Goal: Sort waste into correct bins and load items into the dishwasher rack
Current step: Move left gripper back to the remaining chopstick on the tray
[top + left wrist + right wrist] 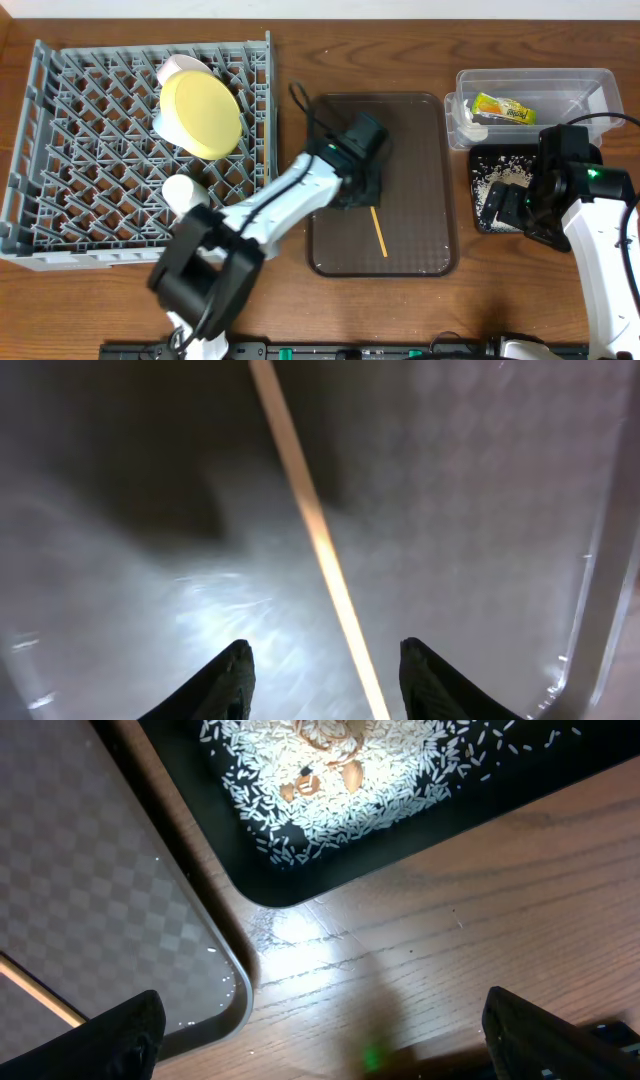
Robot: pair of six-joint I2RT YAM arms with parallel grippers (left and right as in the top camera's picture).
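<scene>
One chopstick (379,231) remains on brown tray (420,130); yellow plate (203,113) racked, wrapper (503,108) and rice (497,165) binned. Left gripper (325,655) part-open astride it, empty; right gripper (320,1020) wide, empty.

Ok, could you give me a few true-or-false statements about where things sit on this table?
The yellow plate sits in the grey dishwasher rack. True.
A chopstick lies on the brown serving tray. True.
The snack wrapper lies on that tray. False: it is in the clear box.
The rice grains are in the rack. False: they lie in the black tray.
The right pincer grips something. False: it is open and empty.
</scene>
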